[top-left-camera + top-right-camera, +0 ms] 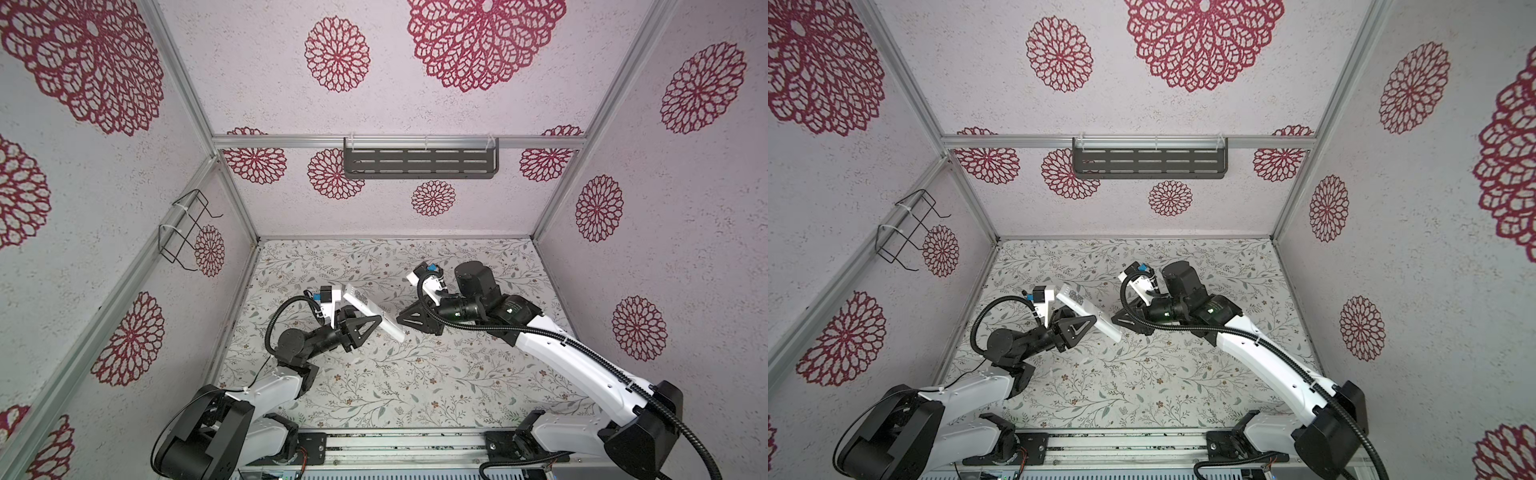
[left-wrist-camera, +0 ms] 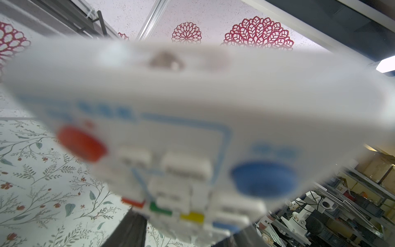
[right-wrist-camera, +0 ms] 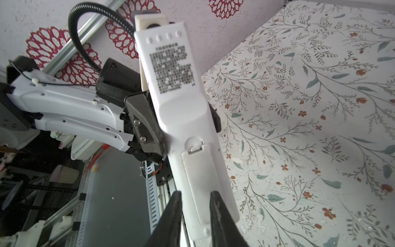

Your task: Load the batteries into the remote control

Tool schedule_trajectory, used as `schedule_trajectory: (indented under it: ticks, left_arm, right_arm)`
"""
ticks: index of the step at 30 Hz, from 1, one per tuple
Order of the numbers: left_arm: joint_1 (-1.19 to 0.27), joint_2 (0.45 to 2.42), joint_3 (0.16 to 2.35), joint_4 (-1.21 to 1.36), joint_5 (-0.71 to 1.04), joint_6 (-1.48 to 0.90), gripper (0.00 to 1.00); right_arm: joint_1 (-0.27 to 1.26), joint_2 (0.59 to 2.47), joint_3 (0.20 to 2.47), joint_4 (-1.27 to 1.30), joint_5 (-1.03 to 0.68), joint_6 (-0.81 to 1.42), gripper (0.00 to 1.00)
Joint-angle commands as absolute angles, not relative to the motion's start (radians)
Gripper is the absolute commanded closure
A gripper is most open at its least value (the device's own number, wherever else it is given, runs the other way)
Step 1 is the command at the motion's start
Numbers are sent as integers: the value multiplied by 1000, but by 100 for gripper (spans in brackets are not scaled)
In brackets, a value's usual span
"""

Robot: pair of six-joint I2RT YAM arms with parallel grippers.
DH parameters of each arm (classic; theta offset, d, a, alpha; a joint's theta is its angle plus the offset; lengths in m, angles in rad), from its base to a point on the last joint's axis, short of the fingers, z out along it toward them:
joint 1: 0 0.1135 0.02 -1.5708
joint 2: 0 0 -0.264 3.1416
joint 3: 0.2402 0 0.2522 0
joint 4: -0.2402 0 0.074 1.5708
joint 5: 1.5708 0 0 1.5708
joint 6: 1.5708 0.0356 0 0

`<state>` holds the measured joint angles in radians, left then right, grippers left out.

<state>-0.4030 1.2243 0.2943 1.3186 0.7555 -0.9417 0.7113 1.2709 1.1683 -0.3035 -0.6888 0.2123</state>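
In a top view my left gripper [image 1: 365, 318] clamps the remote control [image 1: 390, 328] aloft over the bench [image 1: 415, 395], left of its middle; left wrist: only blurred buttons [image 2: 186, 169]; right wrist: bay cover [image 3: 205, 181] shut, right gripper [image 3: 196, 193] slightly parted and empty, batteries unseen, so I cannot judge loading.

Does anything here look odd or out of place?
The remote control hangs tilted above the table, clamped in the left gripper, back side up. Its battery cover looks closed, yet no batteries show anywhere.
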Motion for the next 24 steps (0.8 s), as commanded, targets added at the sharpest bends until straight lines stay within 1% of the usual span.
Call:
schedule_trajectory:
  ticks: [1,8,11,13,16,24]
  left_arm:
    - [-401,1177,287,1212,771,-890,57]
    - [-405,1043,278,880,749,-773,57]
    - [-405,994,274,778,734,-735,57]
    - [-405,976,268,752,719,-722,56]
    - [-406,973,273,707,711,-707,57]
    - [-407,1044,278,702,708,-704,57]
  right_arm:
    - [707,1276,1163,-219,-647,226,75]
    - [707,1308,1084,-146,-547,275,77]
    - [711,1331,1027,-83,-557,306,77]
    - [721,1333,994,-31,-573,322,77]
    - [747,1343,989,-24,-575,316,77]
    - [789,1344,975,-38,-561,306,77]
